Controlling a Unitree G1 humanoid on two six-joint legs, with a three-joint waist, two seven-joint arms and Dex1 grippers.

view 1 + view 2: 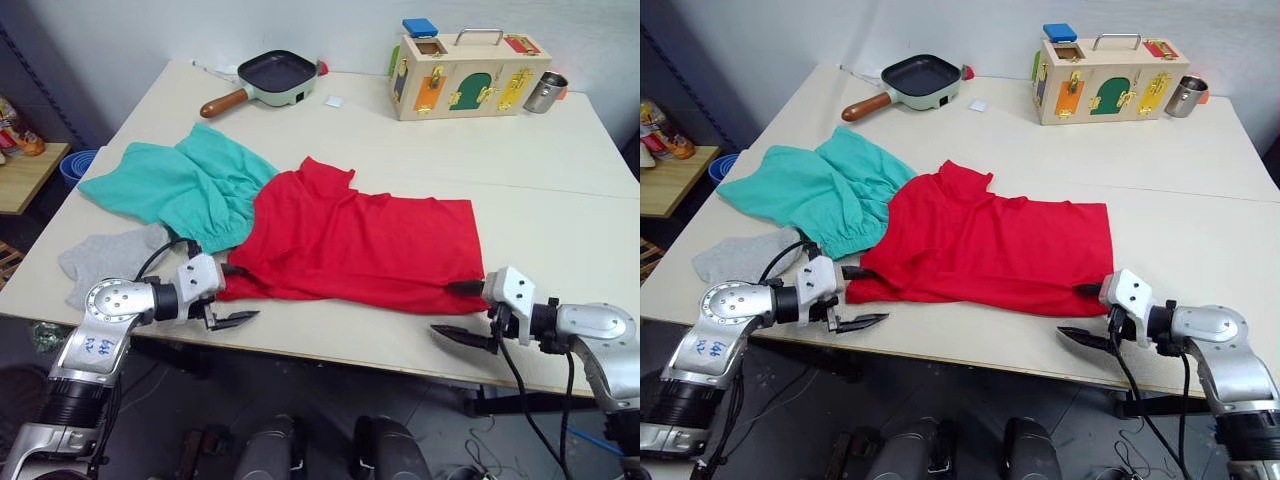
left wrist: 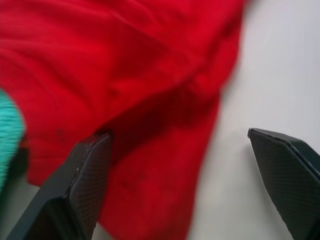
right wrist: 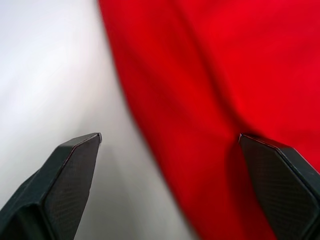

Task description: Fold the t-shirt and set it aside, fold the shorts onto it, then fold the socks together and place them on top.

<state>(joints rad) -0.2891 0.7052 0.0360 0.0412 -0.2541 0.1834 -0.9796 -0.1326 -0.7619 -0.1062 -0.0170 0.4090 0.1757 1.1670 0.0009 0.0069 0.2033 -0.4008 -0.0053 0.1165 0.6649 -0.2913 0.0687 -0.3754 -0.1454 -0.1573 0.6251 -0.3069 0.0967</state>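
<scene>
The red t-shirt (image 1: 360, 240) lies spread across the middle of the table, folded lengthwise, with its near edge close to the table's front. The teal shorts (image 1: 180, 185) lie at its left, overlapping its corner. The grey socks (image 1: 105, 260) rest at the front left, beside the shorts. My left gripper (image 1: 238, 294) is open at the shirt's near-left corner, one finger over the cloth and the other over bare table. My right gripper (image 1: 455, 310) is open at the near-right corner, straddling the hem the same way. In the wrist views, red cloth (image 2: 125, 65) (image 3: 225, 75) lies between the spread fingers.
At the table's back stand a frying pan (image 1: 275, 78), a wooden latch box (image 1: 465, 75) with a blue block (image 1: 420, 27) on top, and a metal cup (image 1: 545, 92). A low shelf (image 1: 25, 170) and a blue bin (image 1: 75, 165) sit off the left edge. Bare tabletop (image 1: 560, 200) extends right.
</scene>
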